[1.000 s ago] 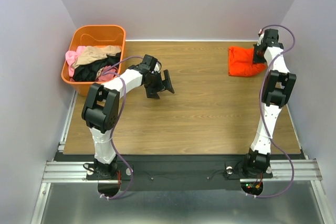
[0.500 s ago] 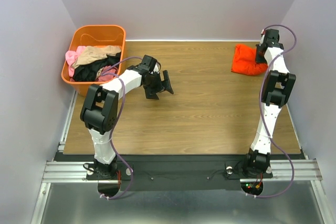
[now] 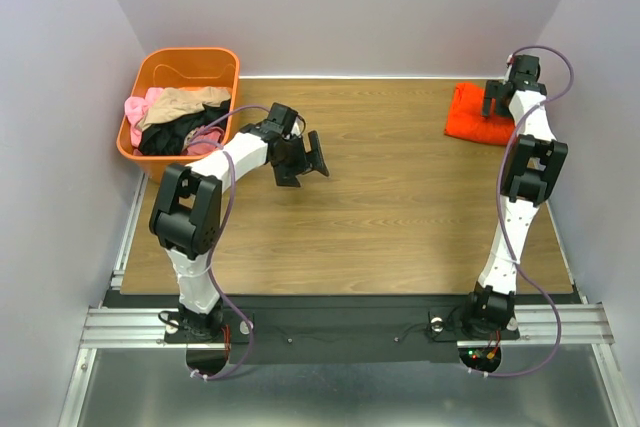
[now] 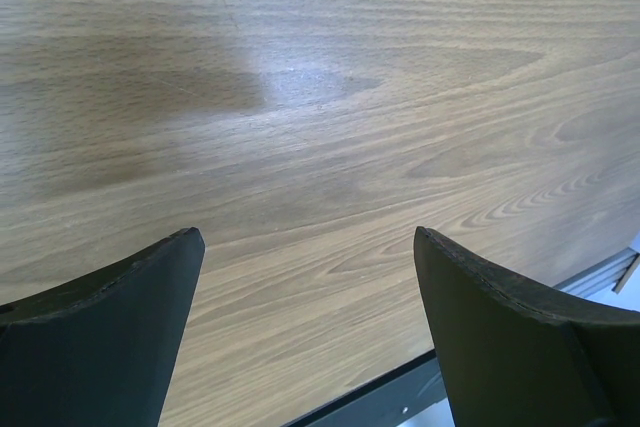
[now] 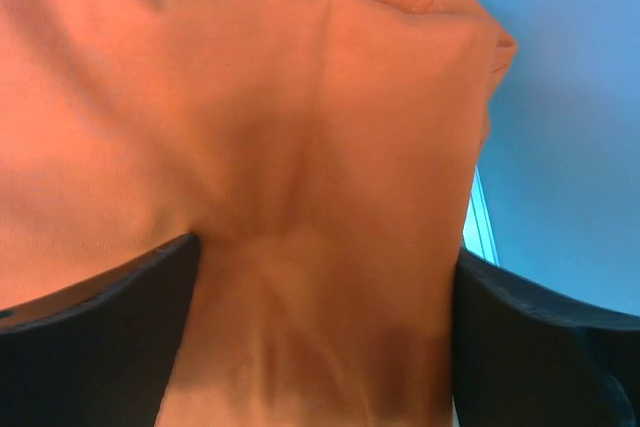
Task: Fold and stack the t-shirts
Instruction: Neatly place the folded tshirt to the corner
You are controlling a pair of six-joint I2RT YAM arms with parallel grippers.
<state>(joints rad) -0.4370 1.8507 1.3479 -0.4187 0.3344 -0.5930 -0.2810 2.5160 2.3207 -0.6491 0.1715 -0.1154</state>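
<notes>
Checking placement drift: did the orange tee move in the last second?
Yes: the orange tee shifted slightly right, toward the right edge of the table.

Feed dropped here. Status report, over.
Left pincer open over bare table. Right pincer open over folded orange t-shirt, far right corner. Other shirts heaped in orange tub.

Bright, even light is falling from above; glare is shining on the table (image 4: 310, 82) beside a soft shadow; the orange-red tee (image 5: 300, 147) is blurring.
</notes>
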